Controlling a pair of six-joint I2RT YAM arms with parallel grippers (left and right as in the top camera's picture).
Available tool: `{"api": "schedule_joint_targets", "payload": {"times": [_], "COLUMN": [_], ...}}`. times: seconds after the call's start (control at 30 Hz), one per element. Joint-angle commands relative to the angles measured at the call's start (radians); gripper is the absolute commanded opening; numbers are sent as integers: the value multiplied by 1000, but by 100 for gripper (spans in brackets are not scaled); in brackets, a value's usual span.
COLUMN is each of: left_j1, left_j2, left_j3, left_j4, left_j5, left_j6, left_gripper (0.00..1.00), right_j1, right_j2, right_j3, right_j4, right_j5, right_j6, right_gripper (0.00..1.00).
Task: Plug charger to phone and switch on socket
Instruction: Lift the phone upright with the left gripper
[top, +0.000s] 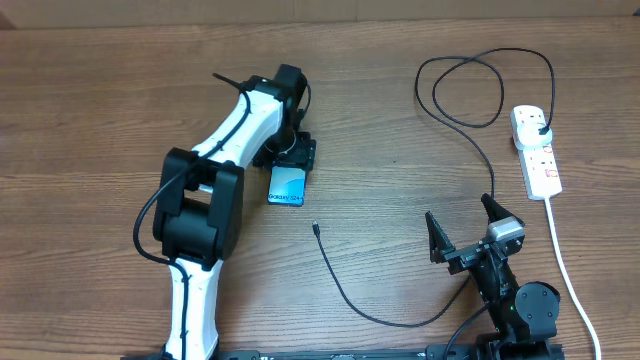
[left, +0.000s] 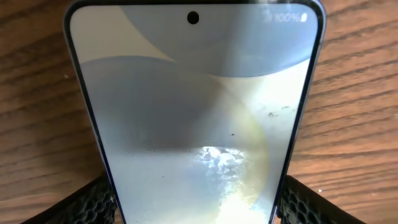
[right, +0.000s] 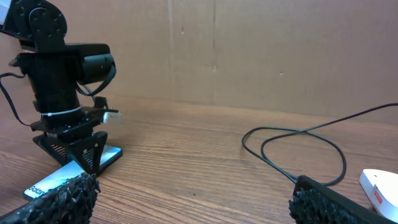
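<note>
Black cable tip, just beside the phone, is best pinched by the spread, empty right gripper while the phone is clamped by the left gripper.

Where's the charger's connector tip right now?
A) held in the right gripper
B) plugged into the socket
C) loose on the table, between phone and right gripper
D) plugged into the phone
C: in the overhead view the charger's connector tip lies bare on the table, clear of the phone, and the right gripper is open with nothing in it.
</note>
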Motion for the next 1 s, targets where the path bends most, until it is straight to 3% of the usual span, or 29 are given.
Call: {"api": "schedule_joint_targets", "payload": {"times": [0.0,0.23,0.33,0.5,0.57,0.63,0.73,0.83,0.97], "left_j1": [32,34,14,-22,-25,-25,-25,-31,-37], "left_j2": [31,32,32,34,34,34,36,41,43], "left_j3": [9,8,2,-2,-2,-2,-3,-12,-29], "left_j4": [2,43,51,105,138,155,190,195,193], "left_j5": [192,85,29,-87,-89,-97,-132,-137,-134], "left_j6": [23,18,-41,-93,-93,-93,-93,-111,-138], "left_gripper": [72,74,75,85,98,100,99,92,92], "right_j1": [-3,-3,-4,-3,-4,-4,-3,-3,-2], "right_j2": [-9,-9,-9,-9,-9,-9,-9,-9,-9], "right_j3": [-10,-10,-10,-10,-10,-10,-10,-10,-10], "right_j4": [5,5,5,5,6,5,5,6,6], "right_j5": [-5,-5,-5,-5,-5,-5,-5,-6,-9], "right_j6": [-2,-1,-2,-2,-1,-1,-1,-1,-1], "right_gripper": [100,100,100,100,100,100,100,100,100]}}
